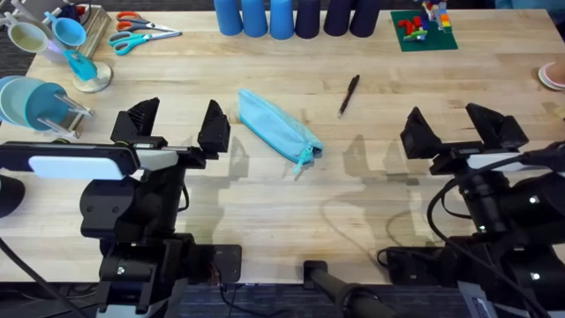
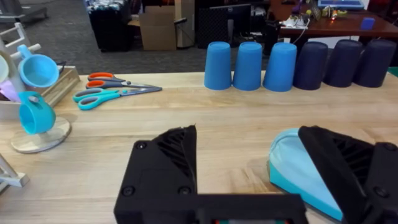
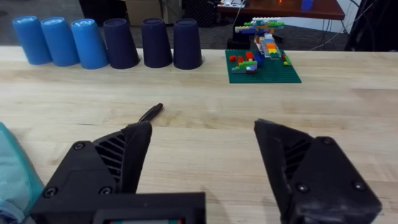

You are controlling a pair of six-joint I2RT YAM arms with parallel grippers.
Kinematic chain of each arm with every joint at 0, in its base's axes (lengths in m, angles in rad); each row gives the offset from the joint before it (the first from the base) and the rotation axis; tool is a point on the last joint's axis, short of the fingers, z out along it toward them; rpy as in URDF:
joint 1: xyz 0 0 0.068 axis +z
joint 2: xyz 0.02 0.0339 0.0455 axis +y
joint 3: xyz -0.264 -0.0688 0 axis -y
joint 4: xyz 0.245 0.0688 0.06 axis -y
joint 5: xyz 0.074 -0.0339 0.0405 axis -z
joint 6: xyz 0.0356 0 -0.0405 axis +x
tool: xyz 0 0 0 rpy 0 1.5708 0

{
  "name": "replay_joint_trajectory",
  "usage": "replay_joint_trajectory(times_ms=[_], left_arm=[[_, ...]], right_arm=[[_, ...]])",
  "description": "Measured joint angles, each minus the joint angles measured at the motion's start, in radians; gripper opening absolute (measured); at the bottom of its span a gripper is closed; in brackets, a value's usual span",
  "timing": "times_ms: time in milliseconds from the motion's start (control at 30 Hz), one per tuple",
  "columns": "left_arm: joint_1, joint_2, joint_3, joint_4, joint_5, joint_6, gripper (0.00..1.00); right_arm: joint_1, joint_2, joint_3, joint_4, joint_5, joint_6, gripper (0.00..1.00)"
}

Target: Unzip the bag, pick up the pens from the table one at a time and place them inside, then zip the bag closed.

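The light-blue bag (image 1: 275,132) lies slantwise in the middle of the table (image 1: 291,203), its zipper pull at the lower right end. A slim black pen (image 1: 348,94) lies up and to the right of it. My left gripper (image 1: 174,125) is open just left of the bag, nothing between its fingers; in the left wrist view the bag (image 2: 297,174) sits partly behind one finger (image 2: 348,165). My right gripper (image 1: 463,125) stands open to the right of the bag, holding nothing. In the right wrist view the pen (image 3: 151,112) lies ahead and the bag's edge (image 3: 13,174) shows at the side.
A row of blue and dark cups (image 1: 296,18) lines the far edge. Scissors (image 1: 141,35) and a mug rack (image 1: 75,53) sit at the far left, a light-blue cup (image 1: 26,99) on a holder at the left edge, and a green brick plate (image 1: 422,28) at the far right.
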Motion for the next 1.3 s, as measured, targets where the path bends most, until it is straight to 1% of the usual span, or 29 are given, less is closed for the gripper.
replay_joint_trajectory(times_ms=[633, 800, 933, 1033, 1133, 1233, 1300], left_arm=[[0.000, 0.000, 0.000, 0.004, 0.000, -0.001, 0.995], [0.000, 0.000, 0.009, 0.006, -0.001, -0.045, 0.995], [0.000, 0.012, 0.067, -0.015, -0.007, -0.068, 0.995], [0.000, 0.055, 0.138, -0.016, -0.008, -0.076, 0.993], [0.000, 0.126, 0.220, -0.027, -0.008, -0.080, 0.993], [0.000, 0.228, 0.305, -0.031, -0.007, -0.078, 0.992], [0.000, 0.306, 0.367, -0.031, -0.006, -0.056, 0.993]], right_arm=[[0.000, 0.000, 0.003, -0.019, 0.008, -0.003, 0.996], [0.000, 0.001, 0.017, -0.048, 0.010, -0.003, 0.996], [0.000, 0.008, 0.089, -0.176, 0.025, -0.003, 0.995], [0.000, 0.044, 0.160, -0.210, 0.031, -0.003, 0.995], [0.000, 0.094, 0.245, -0.210, 0.032, -0.003, 0.995], [0.000, 0.165, 0.339, -0.211, 0.031, -0.003, 0.995], [0.000, 0.226, 0.405, -0.218, 0.029, -0.003, 0.996]])
